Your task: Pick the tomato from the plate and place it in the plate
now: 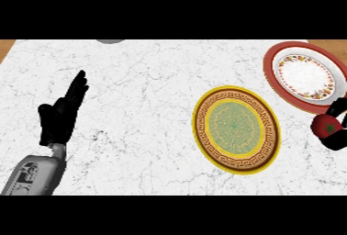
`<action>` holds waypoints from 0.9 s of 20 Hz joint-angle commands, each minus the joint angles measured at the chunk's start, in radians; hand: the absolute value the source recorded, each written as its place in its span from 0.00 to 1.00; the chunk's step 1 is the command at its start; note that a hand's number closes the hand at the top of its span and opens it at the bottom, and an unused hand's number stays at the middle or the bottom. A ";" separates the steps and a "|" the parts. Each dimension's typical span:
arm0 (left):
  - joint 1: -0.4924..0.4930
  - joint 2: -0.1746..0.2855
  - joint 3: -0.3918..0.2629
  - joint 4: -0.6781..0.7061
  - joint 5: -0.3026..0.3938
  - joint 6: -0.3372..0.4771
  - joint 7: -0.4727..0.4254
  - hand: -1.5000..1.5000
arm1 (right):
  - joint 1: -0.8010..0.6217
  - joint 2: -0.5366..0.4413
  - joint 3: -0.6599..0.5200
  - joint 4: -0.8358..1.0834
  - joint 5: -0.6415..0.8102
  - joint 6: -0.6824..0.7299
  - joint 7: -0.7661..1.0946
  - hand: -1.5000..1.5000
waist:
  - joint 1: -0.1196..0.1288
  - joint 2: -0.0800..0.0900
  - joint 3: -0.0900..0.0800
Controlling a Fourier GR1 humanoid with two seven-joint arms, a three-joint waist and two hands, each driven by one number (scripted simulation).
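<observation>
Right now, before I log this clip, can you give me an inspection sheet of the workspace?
Surface: white grey-veined marble counter.
Job's things: red tomato with green stem, held at the view's right edge; yellow-rimmed round plate with green centre, bare; red-rimmed round plate with white floral centre, bare.
Clutter: grey object cut off at the far edge, unidentifiable.
Robot hands: left robot hand open, resting at left, fingers up; right robot hand curled round the tomato.
Cables: nothing seen.
Surroundings: wood-brown strip at far corners.
</observation>
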 commanded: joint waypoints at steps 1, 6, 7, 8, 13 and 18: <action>0.005 0.005 0.010 0.005 0.005 -0.002 -0.005 0.50 | 0.018 -0.170 -0.120 0.037 -0.095 -0.003 -0.314 1.00 | -0.020 0.000 0.004; 0.009 0.004 0.014 0.000 0.012 -0.006 -0.006 0.50 | -0.014 -0.249 -0.293 0.127 -0.236 -0.052 -0.645 1.00 | 0.005 0.004 0.005; 0.018 0.005 0.004 -0.015 0.006 -0.010 -0.007 0.50 | -0.014 -0.266 -0.319 0.149 -0.260 -0.045 -0.711 1.00 | 0.013 0.001 0.006; 0.008 0.005 0.013 -0.020 0.009 -0.004 -0.009 0.50 | -0.011 -0.289 -0.344 0.173 -0.289 -0.026 -0.788 1.00 | 0.015 0.001 0.004; -0.035 -0.006 -0.013 -0.019 0.003 -0.025 0.001 0.50 | -0.054 -0.356 -0.425 0.381 -0.393 0.096 -1.095 1.00 | 0.058 0.013 0.000; -0.081 -0.025 -0.036 -0.019 -0.010 -0.027 0.057 0.50 | -0.178 -0.392 -0.371 0.632 -0.357 0.208 -1.221 1.00 | 0.099 0.015 -0.004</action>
